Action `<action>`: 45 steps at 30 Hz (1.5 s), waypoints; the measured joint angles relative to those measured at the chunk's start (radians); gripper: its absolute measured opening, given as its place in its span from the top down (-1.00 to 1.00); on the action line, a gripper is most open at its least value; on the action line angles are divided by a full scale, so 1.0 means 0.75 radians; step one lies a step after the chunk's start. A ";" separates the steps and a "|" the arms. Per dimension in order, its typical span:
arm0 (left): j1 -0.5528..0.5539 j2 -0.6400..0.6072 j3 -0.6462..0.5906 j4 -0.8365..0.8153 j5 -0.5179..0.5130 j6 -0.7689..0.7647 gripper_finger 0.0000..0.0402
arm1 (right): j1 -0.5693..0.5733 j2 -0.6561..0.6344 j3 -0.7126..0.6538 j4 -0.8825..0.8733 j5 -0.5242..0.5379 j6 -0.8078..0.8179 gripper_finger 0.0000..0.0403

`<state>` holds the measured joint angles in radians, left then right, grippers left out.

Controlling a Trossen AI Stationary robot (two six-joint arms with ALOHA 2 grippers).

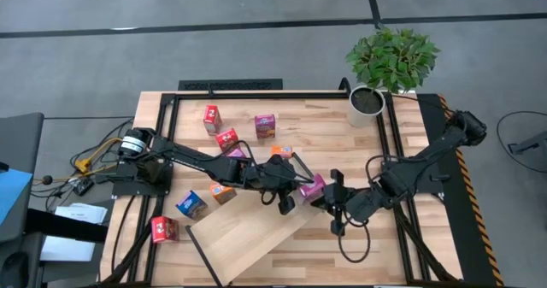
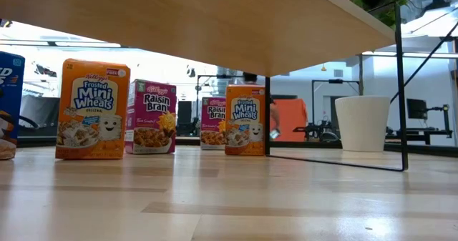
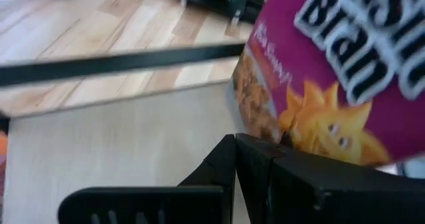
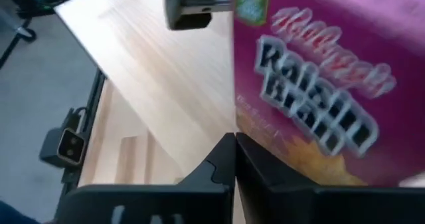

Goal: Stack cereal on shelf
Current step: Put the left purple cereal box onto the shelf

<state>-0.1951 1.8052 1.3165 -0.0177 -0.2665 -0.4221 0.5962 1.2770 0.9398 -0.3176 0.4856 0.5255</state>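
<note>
Now the magenta Raisin Bran box [image 1: 312, 186] sits between both closed grippers at the shelf [image 1: 248, 228] corner (whose grip holds it, I cannot tell); steady it upright before anything lets go.

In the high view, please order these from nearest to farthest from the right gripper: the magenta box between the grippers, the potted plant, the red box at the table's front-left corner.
Measured from the right gripper:
1. Magenta box, right beside it, mid-table.
2. Potted plant, far right corner.
3. Red box, front left.
</note>
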 joint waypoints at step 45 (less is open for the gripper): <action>0.002 0.026 -0.015 0.114 0.118 0.081 1.00 | -0.010 -0.016 0.063 -0.223 0.039 0.015 0.86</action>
<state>-0.1936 1.8245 1.3052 0.0679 -0.1777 -0.3614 0.5886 1.2652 0.9867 -0.4846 0.5152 0.5369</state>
